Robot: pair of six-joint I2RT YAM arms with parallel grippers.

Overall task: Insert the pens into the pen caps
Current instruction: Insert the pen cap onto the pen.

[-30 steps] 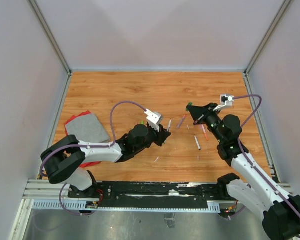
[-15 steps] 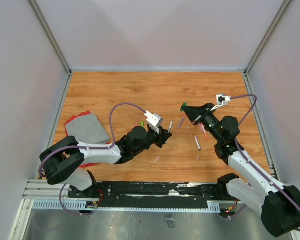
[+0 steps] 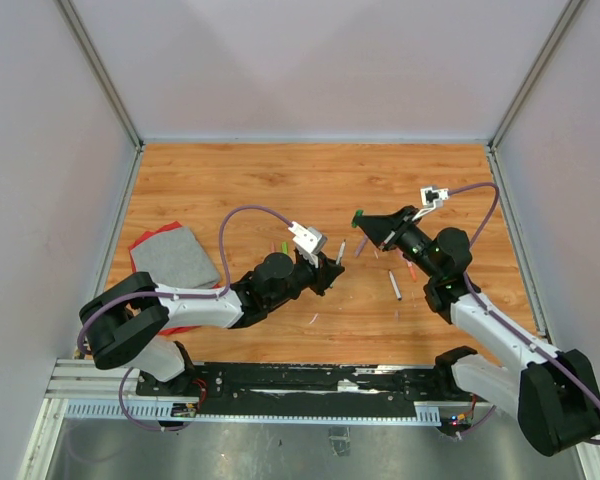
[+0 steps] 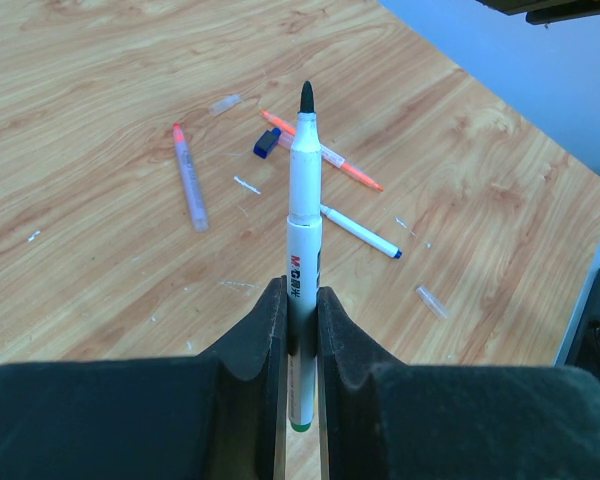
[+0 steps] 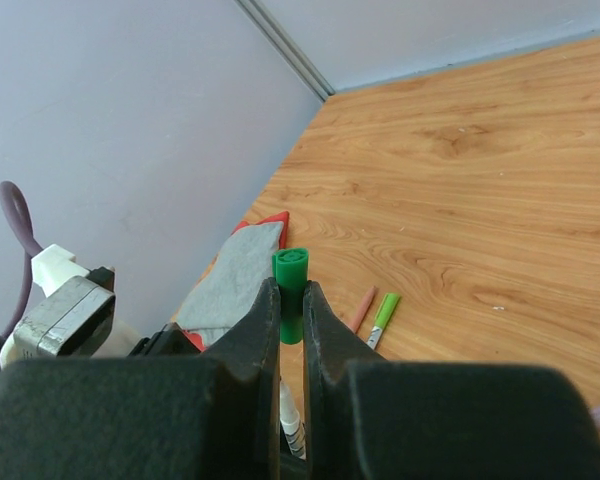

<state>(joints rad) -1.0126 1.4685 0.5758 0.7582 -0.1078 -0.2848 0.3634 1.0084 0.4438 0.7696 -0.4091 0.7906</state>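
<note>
The left end effector (image 4: 300,300) is pinched tight on a white pen (image 4: 303,190). Its two black fingers (image 4: 265,330) squeeze the lower part of the barrel. The pen sticks straight out past the fingers, with its dark tip bare and its green end poking out behind them. The left arm (image 3: 200,300) lies low and long over the worktop (image 3: 280,180), reaching from its base toward the middle. The right end effector (image 5: 292,300) is clamped on a green cap (image 5: 291,272), and the end of the cap pokes out past the fingertips. The right arm (image 3: 480,320) bends up from its base and leans in toward the middle. The cap and the pen tip are near each other but not touching. Down on the wood beyond the held pen lie a pale pen (image 4: 190,180) with an orange tip, an orange pen (image 4: 335,160), a thin pen (image 4: 360,230) with a blue tip and a small blue cap (image 4: 267,143). A grey cloth (image 3: 175,255) lies on the left side of the worktop.
</note>
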